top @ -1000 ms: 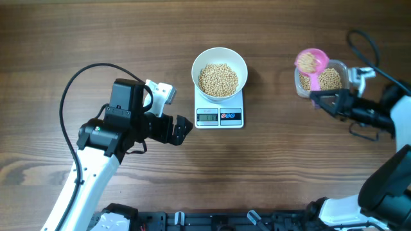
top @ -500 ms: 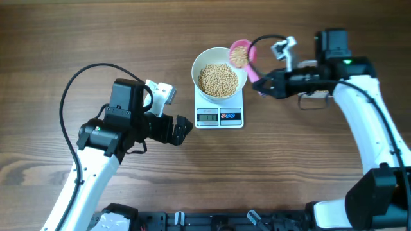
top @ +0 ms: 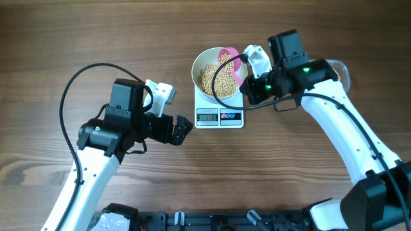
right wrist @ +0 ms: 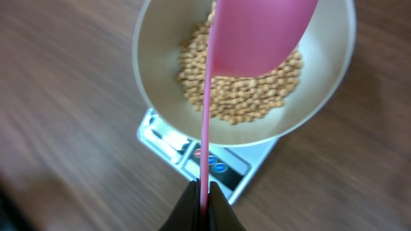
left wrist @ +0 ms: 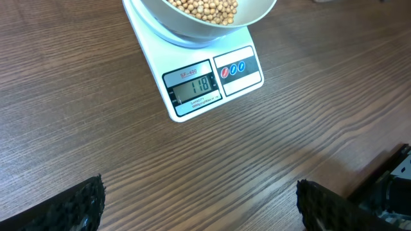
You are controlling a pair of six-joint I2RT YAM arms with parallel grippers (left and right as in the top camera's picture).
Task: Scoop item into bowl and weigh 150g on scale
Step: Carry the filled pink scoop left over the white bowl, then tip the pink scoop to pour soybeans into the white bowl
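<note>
1. The white-and-black left arm (top: 90, 160) is stretching in from the near table edge, its wrist angling toward the centre.
2. Its black two-finger left gripper (top: 184, 130) is hanging with fingers spread wide, holding nothing.
3. The white-and-black right arm (top: 340, 138) is bending at the elbow, wrist pointing toward the centre.
4. Its black right gripper (right wrist: 202, 202) is pinching the thin handle of a pink plastic scoop (right wrist: 257, 32).
</note>
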